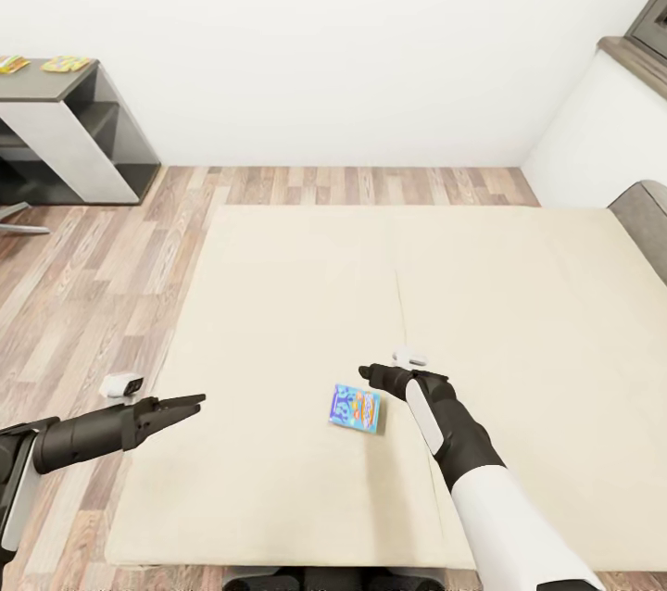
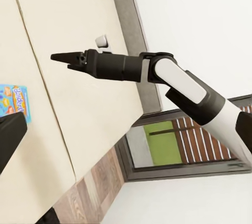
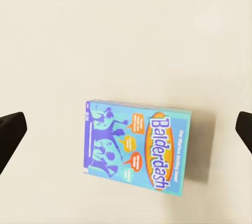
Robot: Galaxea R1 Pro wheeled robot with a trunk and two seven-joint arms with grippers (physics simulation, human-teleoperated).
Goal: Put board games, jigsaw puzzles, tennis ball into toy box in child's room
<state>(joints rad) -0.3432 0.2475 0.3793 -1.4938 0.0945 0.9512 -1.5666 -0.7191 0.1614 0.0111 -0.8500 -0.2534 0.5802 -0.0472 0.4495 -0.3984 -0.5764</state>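
- The bed (image 1: 278,295) is a broad bare mattress; one flat game box (image 1: 355,408) lies on it near the front edge, with open mattress on every side of it.
- The right gripper (image 1: 366,375) hangs just beside the box's far right corner, jaws spread wide in the wrist view, nothing between them and the box (image 3: 136,153).
- The left gripper (image 1: 196,402) pokes in over the bed's left edge, well apart from the box.
- The headboard (image 1: 644,225) walls the right edge.
- The table (image 1: 69,132) stands beyond the far left corner, open floor (image 1: 111,276) between.
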